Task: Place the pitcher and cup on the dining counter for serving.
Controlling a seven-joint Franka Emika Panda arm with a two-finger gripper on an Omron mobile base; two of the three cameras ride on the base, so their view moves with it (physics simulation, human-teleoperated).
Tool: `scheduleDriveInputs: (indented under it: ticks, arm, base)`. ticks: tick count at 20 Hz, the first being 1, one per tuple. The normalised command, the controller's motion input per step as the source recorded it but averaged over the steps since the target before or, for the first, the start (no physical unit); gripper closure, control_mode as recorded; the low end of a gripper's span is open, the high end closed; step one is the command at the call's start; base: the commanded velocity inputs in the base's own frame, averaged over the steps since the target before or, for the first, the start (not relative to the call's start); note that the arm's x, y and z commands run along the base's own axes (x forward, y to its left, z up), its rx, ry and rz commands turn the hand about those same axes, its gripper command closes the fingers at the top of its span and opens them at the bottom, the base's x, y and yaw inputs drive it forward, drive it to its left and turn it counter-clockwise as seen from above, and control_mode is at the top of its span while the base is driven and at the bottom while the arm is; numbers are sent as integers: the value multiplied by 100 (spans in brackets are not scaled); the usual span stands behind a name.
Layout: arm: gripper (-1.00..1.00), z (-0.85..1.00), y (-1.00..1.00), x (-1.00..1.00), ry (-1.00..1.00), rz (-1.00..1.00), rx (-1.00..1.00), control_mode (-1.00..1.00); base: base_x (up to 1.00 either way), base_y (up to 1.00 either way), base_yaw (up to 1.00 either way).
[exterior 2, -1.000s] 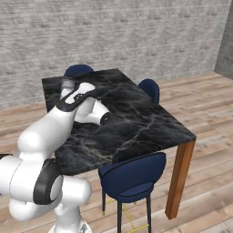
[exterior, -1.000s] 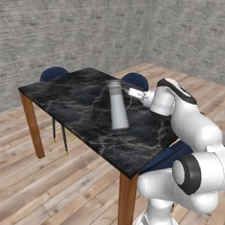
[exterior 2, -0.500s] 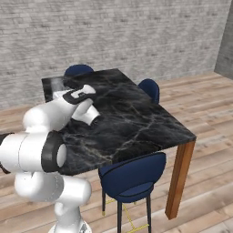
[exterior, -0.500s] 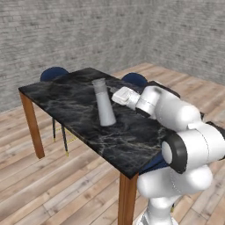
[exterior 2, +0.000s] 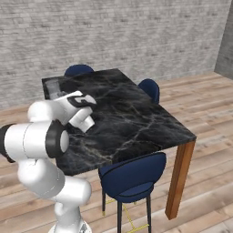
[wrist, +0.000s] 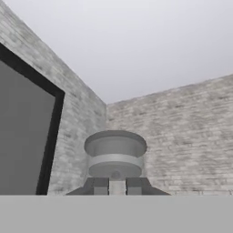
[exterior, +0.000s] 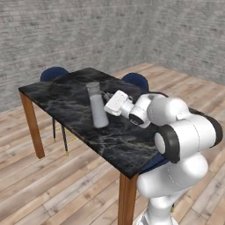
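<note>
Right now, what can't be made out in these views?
- Pitcher handle: left base view, hidden behind the gripper.
- Pitcher body: right base view, the arm covers all but its top.
- Pitcher base: hand view, cut off at the bottom edge.
- Dining counter far legs: hidden under its top.

A glossy white arm (exterior: 176, 132) was seen beside the dining counter (exterior: 66, 99), built of rounded, bulbous segments. A dark grey to black ring was set at each joint; one large black band was shown on the segment nearest the counter's edge (exterior 2: 57, 139), and a smaller dark disc with a pale centre nearer the wrist. The lower body was formed as a white swollen column tapering toward the floor. The hand was finished as a boxy white block. The gripper (wrist: 117, 185) was ended in two small dark grey finger tips, squared off, with a pale strip between them. No cables, screws or markings could be made out.
</note>
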Motion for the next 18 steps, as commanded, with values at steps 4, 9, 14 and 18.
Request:
scheduleDriveInputs:
  ticks: [4,9,14,18]
  arm:
    - [100,-28,-24,-10,-23,-9,1,-100]
    - [100,-7,-1,0,-6,-4,0,-100]
    - [100,-6,-1,1,0,-1,0,-100]
    - [100,-31,-36,0,0,0,0,-100]
  base:
    - [0,0,0]
    - [0,0,0]
    - [0,0,0]
    - [0,0,0]
